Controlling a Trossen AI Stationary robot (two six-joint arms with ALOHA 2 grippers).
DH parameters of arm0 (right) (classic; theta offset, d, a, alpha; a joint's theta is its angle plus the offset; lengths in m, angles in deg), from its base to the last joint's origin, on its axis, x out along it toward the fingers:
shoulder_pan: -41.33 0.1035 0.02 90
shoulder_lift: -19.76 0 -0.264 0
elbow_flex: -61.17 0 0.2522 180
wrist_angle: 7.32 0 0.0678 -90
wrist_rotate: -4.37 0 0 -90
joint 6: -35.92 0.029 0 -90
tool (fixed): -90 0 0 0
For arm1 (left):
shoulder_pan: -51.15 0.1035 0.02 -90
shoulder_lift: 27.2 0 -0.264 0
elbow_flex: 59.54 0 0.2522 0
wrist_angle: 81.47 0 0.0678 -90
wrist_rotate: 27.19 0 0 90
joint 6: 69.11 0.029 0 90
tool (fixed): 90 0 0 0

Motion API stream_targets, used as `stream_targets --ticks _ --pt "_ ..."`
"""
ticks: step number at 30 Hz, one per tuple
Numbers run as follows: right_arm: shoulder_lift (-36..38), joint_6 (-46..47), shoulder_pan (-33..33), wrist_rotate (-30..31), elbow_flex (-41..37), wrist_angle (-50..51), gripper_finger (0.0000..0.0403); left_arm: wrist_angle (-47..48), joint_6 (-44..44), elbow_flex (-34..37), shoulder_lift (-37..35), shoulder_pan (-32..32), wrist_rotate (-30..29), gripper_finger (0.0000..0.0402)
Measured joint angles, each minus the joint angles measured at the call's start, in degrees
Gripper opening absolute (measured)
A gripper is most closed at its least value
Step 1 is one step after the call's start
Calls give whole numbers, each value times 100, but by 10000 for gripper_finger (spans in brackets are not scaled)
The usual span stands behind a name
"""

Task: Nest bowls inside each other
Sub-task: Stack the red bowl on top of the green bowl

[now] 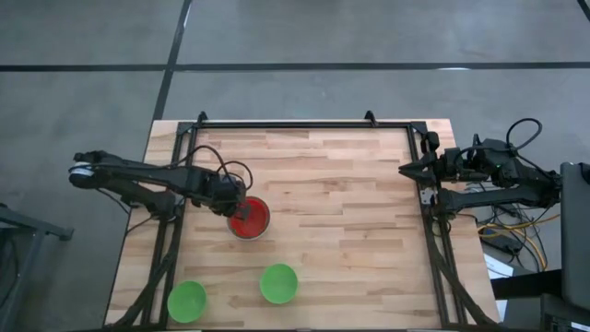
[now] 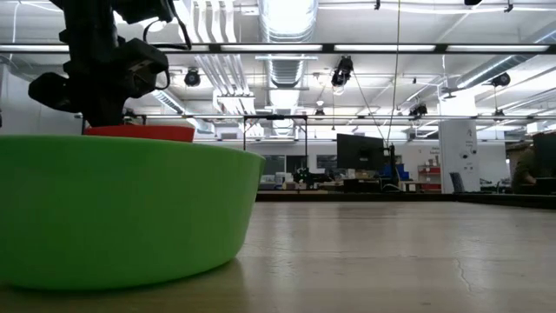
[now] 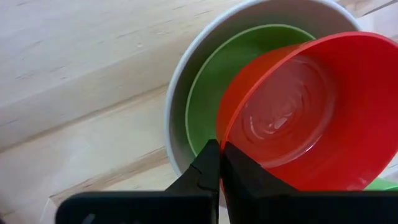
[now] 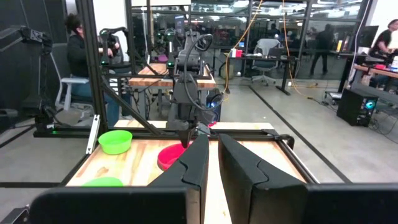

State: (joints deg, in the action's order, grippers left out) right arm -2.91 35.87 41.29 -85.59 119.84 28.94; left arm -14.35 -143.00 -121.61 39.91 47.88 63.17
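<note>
The left end effector (image 3: 219, 163) is pinched shut on the rim of the round red plastic bowl (image 3: 311, 112), holding it tilted over a stack already begun: a bright green plastic bowl (image 3: 214, 93) sitting inside the slightly larger pale grey-white plastic bowl (image 3: 180, 99), left of centre on the wooden plank table (image 1: 350, 203). From where I stand this looks like the placing step, the red one being lowered into the green one but not yet seated level. Next it needs to come down square, so its base drops inside the green rim instead of hanging on the edge, and then the fingers have to let go without dragging the stack. Two more bright green bowls wait near the front edge, one at the left corner (image 1: 187, 301) and one just right of it (image 1: 278, 283), well apart from the stack. The right end effector (image 1: 406, 169) waits at the table's right side, its fingers slightly parted with nothing between them.
</note>
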Motion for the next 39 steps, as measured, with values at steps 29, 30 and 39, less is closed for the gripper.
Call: stream_targets --ticks 29,30,39 --pt "2 2 0 0 -2 0 34 -36 -117 -50 -152 0 26 160" --pt "0 2 2 0 0 0 34 -34 -117 -50 -166 0 26 170" --pt "0 2 2 2 -2 0 34 402 -116 -141 -441 20 -117 201"
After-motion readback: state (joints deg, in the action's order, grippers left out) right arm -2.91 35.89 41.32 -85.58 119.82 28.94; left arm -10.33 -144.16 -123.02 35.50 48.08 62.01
